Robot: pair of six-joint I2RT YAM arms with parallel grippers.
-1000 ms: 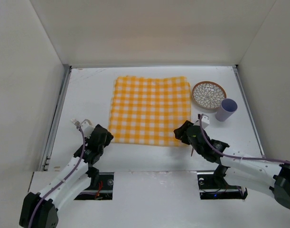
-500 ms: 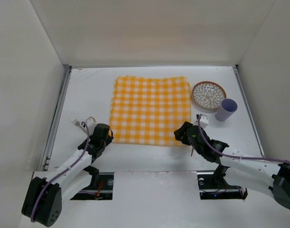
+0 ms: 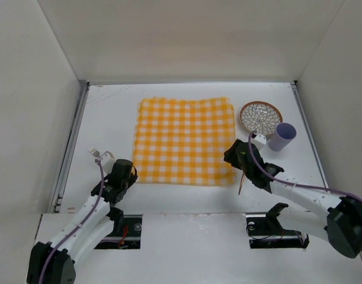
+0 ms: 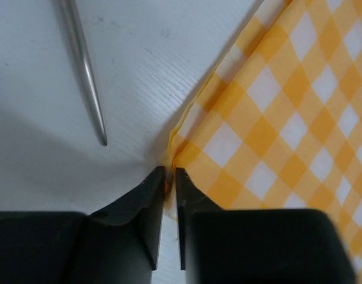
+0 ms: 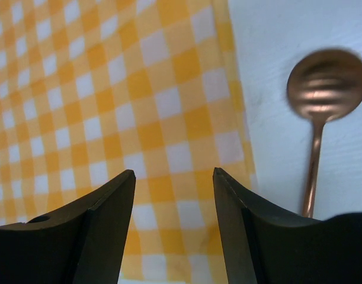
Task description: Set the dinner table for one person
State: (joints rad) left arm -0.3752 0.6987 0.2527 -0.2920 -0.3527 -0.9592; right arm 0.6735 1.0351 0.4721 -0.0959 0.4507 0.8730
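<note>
Spreading over the white table point(image 3: 109, 112) between pale walls point(image 3: 169, 41) lies the cloth point(image 3: 183, 139); left gripper point(image 4: 170, 173) pinches its corner, right gripper point(image 5: 175, 174) gapes above it.

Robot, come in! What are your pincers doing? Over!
Left pincer shut on checked cloth corner. Right pincer open over cloth edge. Spoon lying on table beside it.
</note>
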